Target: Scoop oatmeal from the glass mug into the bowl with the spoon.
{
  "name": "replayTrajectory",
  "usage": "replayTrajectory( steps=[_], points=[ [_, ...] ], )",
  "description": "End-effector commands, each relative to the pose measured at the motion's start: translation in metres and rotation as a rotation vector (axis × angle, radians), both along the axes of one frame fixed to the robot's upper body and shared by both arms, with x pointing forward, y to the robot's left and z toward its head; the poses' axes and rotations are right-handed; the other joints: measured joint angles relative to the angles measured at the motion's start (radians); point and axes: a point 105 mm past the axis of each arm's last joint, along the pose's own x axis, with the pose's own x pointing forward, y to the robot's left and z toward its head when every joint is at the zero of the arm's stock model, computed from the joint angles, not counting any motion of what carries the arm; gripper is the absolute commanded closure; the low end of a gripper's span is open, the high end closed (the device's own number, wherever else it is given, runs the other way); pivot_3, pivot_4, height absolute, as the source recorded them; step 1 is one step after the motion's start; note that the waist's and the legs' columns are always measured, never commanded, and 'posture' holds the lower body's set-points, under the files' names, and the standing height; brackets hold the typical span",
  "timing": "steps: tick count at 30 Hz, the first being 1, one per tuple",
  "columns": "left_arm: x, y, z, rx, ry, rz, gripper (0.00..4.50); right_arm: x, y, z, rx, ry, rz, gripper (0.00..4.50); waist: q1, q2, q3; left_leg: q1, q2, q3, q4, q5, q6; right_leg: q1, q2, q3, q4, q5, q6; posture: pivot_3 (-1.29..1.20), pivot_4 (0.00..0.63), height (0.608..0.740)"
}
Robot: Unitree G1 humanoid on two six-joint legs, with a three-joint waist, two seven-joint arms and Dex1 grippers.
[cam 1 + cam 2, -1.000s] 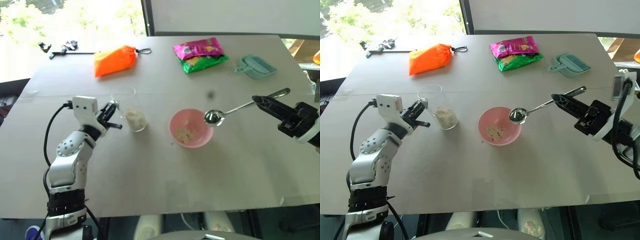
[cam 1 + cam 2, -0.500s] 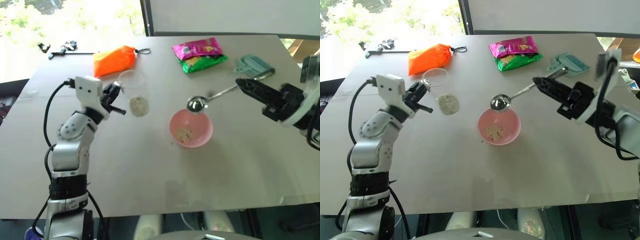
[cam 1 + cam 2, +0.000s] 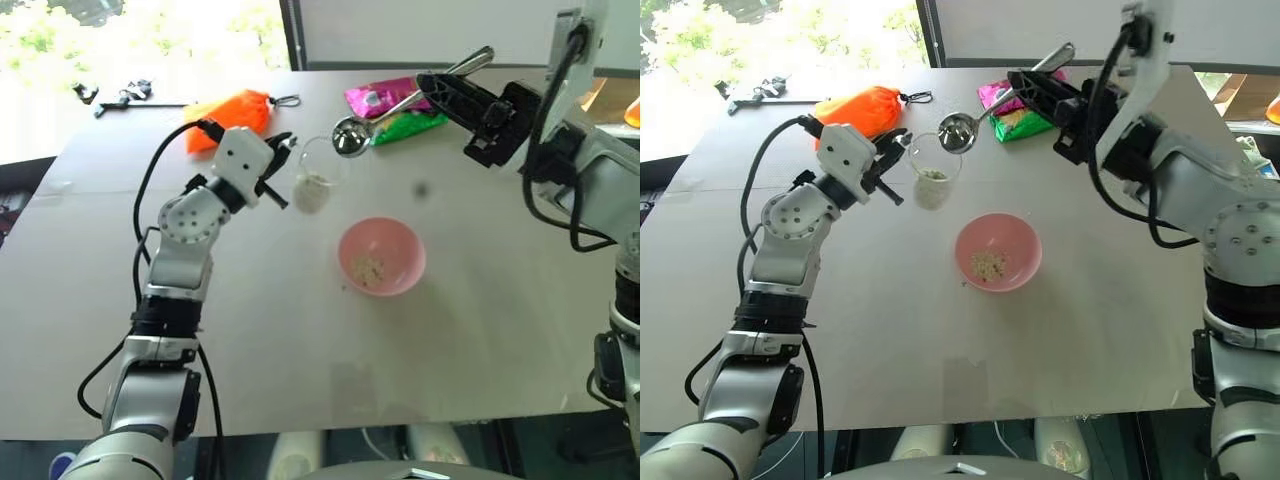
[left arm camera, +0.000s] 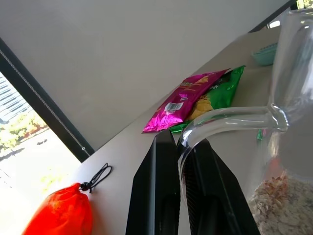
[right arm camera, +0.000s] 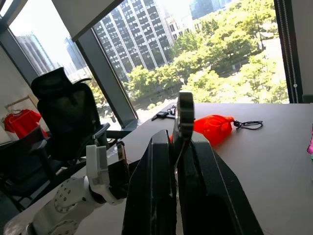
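1. Your work surface is a broad pale table (image 3: 840,330) beside a bright window, with trees and tall buildings beyond the glass in the right wrist view.
2. At your far left edge a small black tool (image 3: 120,96) lies on the table, and next to it an orange pouch (image 3: 862,107) with a black drawstring.
3. Your left gripper (image 3: 892,165) is clamped on the handle of the glass mug (image 3: 934,170), which it holds lifted off the table; in the left wrist view its black fingers (image 4: 161,196) pinch the clear handle between them.
4. Oatmeal (image 4: 283,203) sits in the bottom of the mug as a pale flaky layer.
5. Just above the mug's rim you see the spoon (image 3: 958,132), its small bowl looking empty.
6. Your right gripper (image 3: 1025,85) has its fingers pressed tight on the spoon's long handle.
7. Nearer you, the bowl (image 3: 999,252) stands on the table, well apart from the mug, holding a small clump of oat flakes.
8. A pink and green snack bag (image 3: 395,105) lies at the far side, partly behind the right gripper.
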Motion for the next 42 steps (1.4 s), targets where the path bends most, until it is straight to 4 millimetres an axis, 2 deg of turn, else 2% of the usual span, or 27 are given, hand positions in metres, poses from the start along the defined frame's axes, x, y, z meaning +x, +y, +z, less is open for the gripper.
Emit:
replayTrajectory(
  steps=[1,10,14,18,21,28,31,35,42],
  points=[
    [-0.003,-0.006,0.019,-0.01,-0.085,-0.03,4.47,-0.006,0.008,0.007,-0.042,-0.102,-0.004,4.5,-0.002,0.0,0.0,0.0,0.0,0.0,0.0,0.0,0.0,0.0,0.0,0.0,0.0,0.0,0.0,0.0,0.15,0.74],
    [0.002,-0.01,0.017,-0.018,-0.08,-0.028,4.47,-0.007,0.034,-0.011,-0.191,-0.223,0.018,4.5,-0.021,0.0,0.0,0.0,-0.001,-0.002,0.001,0.0,0.0,0.0,0.0,-0.002,0.001,0.0,0.0,0.0,0.15,0.74],
    [0.008,-0.013,0.012,-0.021,-0.075,-0.008,4.47,0.0,0.054,-0.032,-0.33,-0.32,0.038,4.5,-0.024,0.0,0.0,0.0,-0.001,-0.003,0.002,0.0,0.0,0.0,0.0,-0.002,0.002,0.0,0.0,0.0,0.15,0.74],
    [0.01,-0.02,0.014,-0.021,-0.097,-0.008,4.47,0.01,0.065,-0.052,-0.48,-0.437,0.017,4.5,-0.025,0.0,0.0,0.0,-0.001,-0.003,0.002,0.0,0.0,0.0,0.0,-0.002,0.002,0.0,0.0,0.0,0.15,0.74],
    [0.009,-0.024,0.011,-0.02,-0.099,-0.015,4.47,0.012,0.072,-0.054,-0.495,-0.488,0.009,4.5,-0.025,0.0,0.0,0.0,-0.001,-0.003,0.002,0.0,0.0,-0.001,0.0,-0.002,0.002,0.0,0.0,0.0,0.15,0.74],
    [0.011,-0.024,0.013,-0.032,-0.099,-0.007,4.47,0.016,0.078,-0.04,-0.506,-0.62,-0.051,4.5,-0.024,0.0,0.0,0.0,-0.001,-0.004,0.003,0.0,0.0,0.0,0.0,-0.003,0.002,0.0,0.0,0.0,0.15,0.74],
    [0.011,-0.025,0.015,-0.041,-0.104,-0.01,4.47,0.015,0.082,-0.042,-0.542,-0.673,-0.056,4.5,-0.024,0.0,0.0,0.0,-0.001,-0.004,0.003,0.0,0.0,-0.001,0.0,-0.004,0.002,0.0,0.0,0.0,0.15,0.74],
    [0.01,-0.026,0.018,-0.06,-0.109,-0.017,4.47,0.016,0.086,-0.054,-0.591,-0.695,-0.041,4.5,-0.025,0.0,0.0,0.0,-0.001,-0.004,0.003,0.0,0.0,0.0,0.0,-0.004,0.002,0.0,0.0,0.0,0.15,0.74],
    [0.008,-0.027,0.02,-0.069,-0.118,-0.025,4.47,0.018,0.086,-0.069,-0.559,-0.525,0.015,4.5,-0.025,0.0,0.0,0.0,-0.001,-0.005,0.003,0.0,0.0,-0.001,0.0,-0.004,0.003,0.0,0.0,0.0,0.15,0.74]
  ],
)
